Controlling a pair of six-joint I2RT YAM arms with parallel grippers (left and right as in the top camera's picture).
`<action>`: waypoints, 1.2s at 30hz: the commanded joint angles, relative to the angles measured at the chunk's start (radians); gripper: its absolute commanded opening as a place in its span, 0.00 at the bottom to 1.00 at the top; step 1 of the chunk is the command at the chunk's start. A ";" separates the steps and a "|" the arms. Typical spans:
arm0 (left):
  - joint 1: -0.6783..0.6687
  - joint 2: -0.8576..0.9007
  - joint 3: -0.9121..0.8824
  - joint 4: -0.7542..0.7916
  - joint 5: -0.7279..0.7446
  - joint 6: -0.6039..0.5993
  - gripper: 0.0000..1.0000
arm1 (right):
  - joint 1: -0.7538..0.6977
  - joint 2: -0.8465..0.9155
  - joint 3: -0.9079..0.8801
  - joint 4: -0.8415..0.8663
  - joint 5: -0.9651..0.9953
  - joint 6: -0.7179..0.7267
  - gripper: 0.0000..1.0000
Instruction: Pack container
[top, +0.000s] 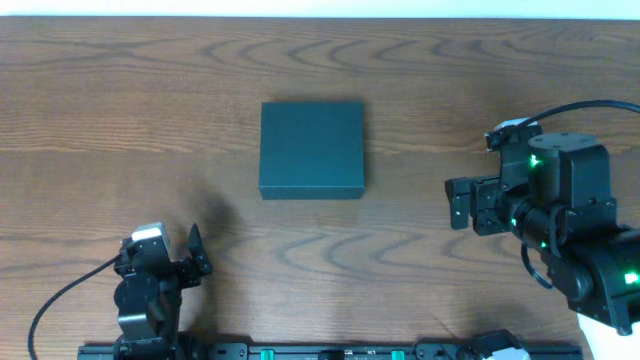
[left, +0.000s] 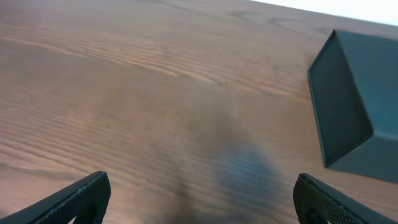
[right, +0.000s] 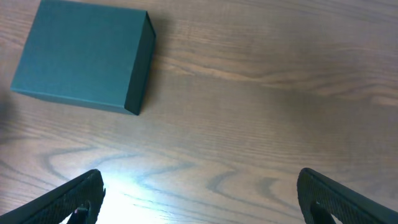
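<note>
Your left gripper (left: 199, 208) stands wide and empty with the closed container (top: 312, 150) ahead to its right, your right gripper (right: 199, 194) equally wide with it ahead-left, and a finger catching its edge could shove it away rather than open it.

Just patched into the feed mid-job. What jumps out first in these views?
The dark teal-green container stands out at once: it sits alone near the middle of the wooden table, lid shut. The left gripper waits near the front left edge and the right gripper off to the container's right. Both are open, empty and well clear of it.
</note>
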 joint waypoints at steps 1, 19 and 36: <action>-0.003 -0.011 -0.037 0.023 0.006 -0.011 0.95 | 0.005 0.000 0.002 0.000 0.000 -0.009 0.99; -0.003 -0.010 -0.036 0.023 -0.002 0.034 0.95 | 0.005 0.000 0.002 0.000 0.000 -0.009 0.99; -0.003 -0.010 -0.036 0.023 -0.002 0.034 0.95 | 0.005 0.000 0.002 0.000 0.000 -0.009 0.99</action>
